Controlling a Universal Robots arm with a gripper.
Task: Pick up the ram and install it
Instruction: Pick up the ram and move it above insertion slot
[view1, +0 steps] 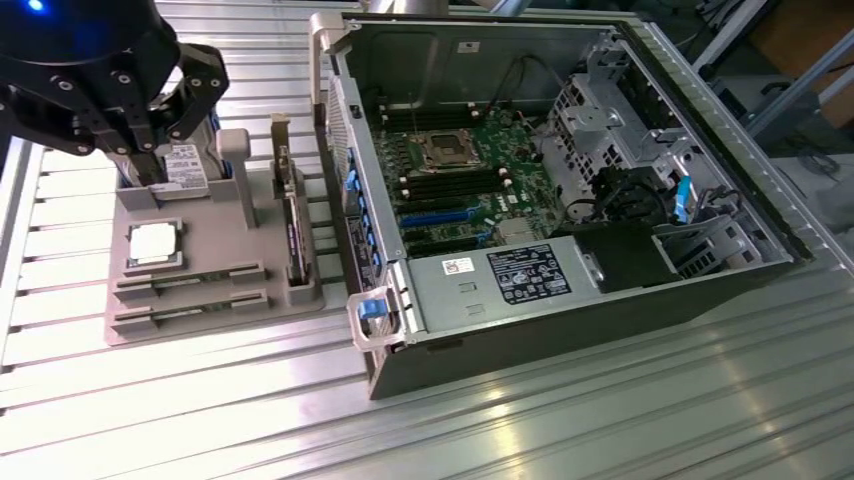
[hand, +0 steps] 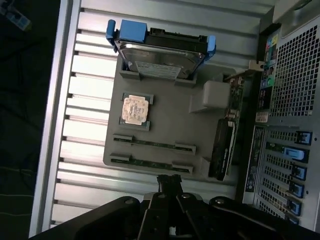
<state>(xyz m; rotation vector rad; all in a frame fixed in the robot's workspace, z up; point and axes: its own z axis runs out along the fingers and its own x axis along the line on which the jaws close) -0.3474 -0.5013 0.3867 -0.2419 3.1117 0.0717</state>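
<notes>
Hanging above ram (hand: 152, 143) tray (hand: 170, 125), jaws closed

Two ram sticks (hand: 154, 144) (hand: 150, 164), one CPU (hand: 136, 110), one hard drive (hand: 160, 57), one expansion card (hand: 227, 145) and one computer case (view1: 561, 335).

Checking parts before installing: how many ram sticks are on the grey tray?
2: one ram stick beside the CPU chip, the other ram stick nearer the tray's edge. None looks hidden.

- The tool (view1: 150, 150) is all black, with a thick round body and jointed link arms.
- Small silver pins sit at the link joints.
- A blue light (view1: 34, 8) glows on the housing.
- The fingers (hand: 163, 181) are slim and dark.
</notes>
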